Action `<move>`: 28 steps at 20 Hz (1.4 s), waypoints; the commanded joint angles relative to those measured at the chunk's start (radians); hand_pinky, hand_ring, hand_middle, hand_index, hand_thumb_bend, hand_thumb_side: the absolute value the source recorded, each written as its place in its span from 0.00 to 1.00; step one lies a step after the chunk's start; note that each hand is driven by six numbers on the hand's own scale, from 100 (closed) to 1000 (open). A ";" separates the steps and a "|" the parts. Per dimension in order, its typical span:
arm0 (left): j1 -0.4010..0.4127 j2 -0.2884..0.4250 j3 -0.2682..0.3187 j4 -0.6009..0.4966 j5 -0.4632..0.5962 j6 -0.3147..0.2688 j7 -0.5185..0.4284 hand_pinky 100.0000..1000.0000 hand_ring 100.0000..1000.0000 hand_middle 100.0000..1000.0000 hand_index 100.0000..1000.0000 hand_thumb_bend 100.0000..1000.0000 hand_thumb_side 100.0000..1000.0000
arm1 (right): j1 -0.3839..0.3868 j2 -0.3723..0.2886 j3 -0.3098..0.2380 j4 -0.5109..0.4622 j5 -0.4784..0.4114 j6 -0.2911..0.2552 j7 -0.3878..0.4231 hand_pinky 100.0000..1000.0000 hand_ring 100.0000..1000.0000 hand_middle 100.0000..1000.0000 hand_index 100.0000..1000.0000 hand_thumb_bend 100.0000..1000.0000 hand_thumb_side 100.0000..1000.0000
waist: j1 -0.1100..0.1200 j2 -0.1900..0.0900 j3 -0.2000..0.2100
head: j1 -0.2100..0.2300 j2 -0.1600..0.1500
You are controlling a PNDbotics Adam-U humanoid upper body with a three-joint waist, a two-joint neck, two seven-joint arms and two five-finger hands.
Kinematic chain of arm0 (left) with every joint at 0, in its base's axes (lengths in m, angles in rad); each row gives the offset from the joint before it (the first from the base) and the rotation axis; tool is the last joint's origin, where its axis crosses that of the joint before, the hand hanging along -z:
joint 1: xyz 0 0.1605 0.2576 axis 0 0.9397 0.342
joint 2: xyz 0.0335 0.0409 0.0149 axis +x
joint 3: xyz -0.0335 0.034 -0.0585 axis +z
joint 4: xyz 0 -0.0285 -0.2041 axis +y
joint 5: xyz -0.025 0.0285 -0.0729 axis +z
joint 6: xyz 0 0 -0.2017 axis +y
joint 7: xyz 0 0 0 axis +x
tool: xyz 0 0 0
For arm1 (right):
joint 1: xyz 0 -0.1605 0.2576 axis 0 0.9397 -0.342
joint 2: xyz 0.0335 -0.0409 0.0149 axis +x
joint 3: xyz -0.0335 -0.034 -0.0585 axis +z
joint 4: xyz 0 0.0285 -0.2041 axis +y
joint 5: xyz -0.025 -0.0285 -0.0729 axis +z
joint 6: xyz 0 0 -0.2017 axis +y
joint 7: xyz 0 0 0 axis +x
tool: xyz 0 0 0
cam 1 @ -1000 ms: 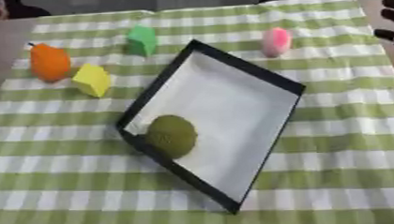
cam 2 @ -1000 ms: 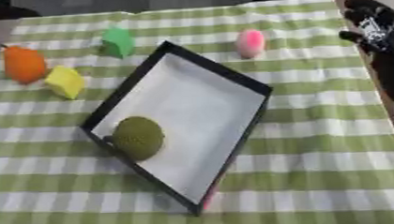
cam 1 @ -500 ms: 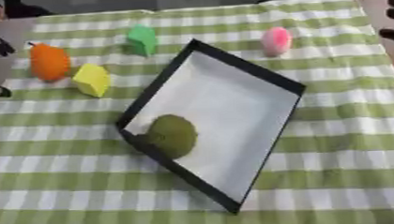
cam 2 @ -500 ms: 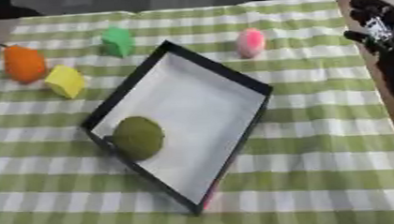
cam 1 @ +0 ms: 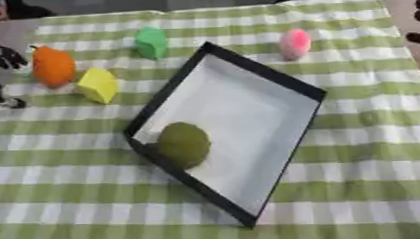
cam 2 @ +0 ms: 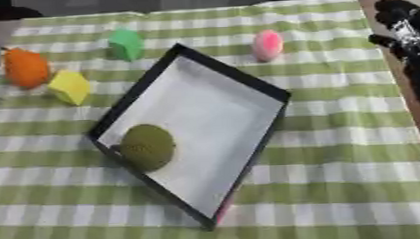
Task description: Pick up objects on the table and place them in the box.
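A black box point(cam 1: 263, 74) with a white floor lies askew mid-table. An olive-green ball point(cam 1: 183, 144) rests in its lower left corner. Left of the box sit an orange fruit-like object point(cam 1: 53, 65) and a yellow block point(cam 1: 98, 85). A green block point(cam 1: 151, 42) stands behind them, and a pink object point(cam 1: 295, 43) sits past the box's far corner. My left hand point(cam 1: 3, 56) shows at the left edge, just left of the orange object, fingers spread and holding nothing. My right hand point(cam 2: 401, 21) hangs open at the table's right edge, well away from the pink object.
The table wears a green-and-white checked cloth point(cam 1: 356, 186), with bare wood point(cam 2: 395, 60) beyond its right edge. Wide cloth lies free in front of and right of the box.
My left hand has come into view at the left edge, reaching beside the orange object. The right hand has barely shifted. No object has moved.
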 commanded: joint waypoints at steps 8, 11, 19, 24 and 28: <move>-0.052 -0.023 0.052 0.049 0.005 0.060 0.071 0.82 0.84 0.76 0.89 0.38 0.05 | -0.023 -0.007 -0.004 -0.006 0.005 0.005 0.008 0.88 1.00 0.91 0.89 0.00 0.67 | -0.004 0.016 -0.016 | 0.023 0.005; -0.054 -0.032 0.057 0.050 0.004 0.067 0.103 0.79 0.81 0.73 0.78 0.19 0.00 | -0.024 -0.004 -0.003 -0.005 0.006 0.008 0.010 0.88 1.00 0.91 0.89 0.00 0.67 | -0.004 0.019 -0.018 | 0.023 0.005; -0.054 -0.030 0.044 0.002 0.025 0.053 0.185 0.72 0.74 0.64 0.65 0.00 0.00 | -0.022 -0.006 -0.004 -0.006 0.004 0.007 0.011 0.88 1.00 0.90 0.89 0.00 0.67 | -0.005 0.016 -0.017 | 0.020 0.005; -0.073 -0.006 -0.008 -0.055 0.046 0.042 0.236 0.71 0.72 0.61 0.63 0.00 0.00 | -0.018 -0.014 -0.002 -0.007 0.000 0.004 0.013 0.88 1.00 0.90 0.89 0.00 0.66 | -0.002 0.007 -0.015 | 0.014 0.005; -0.103 0.020 -0.085 -0.152 0.084 -0.017 0.261 0.71 0.72 0.60 0.64 0.03 0.00 | -0.013 -0.023 -0.006 -0.010 -0.004 -0.002 0.010 0.88 1.00 0.90 0.89 0.00 0.65 | -0.001 0.001 -0.007 | 0.004 0.005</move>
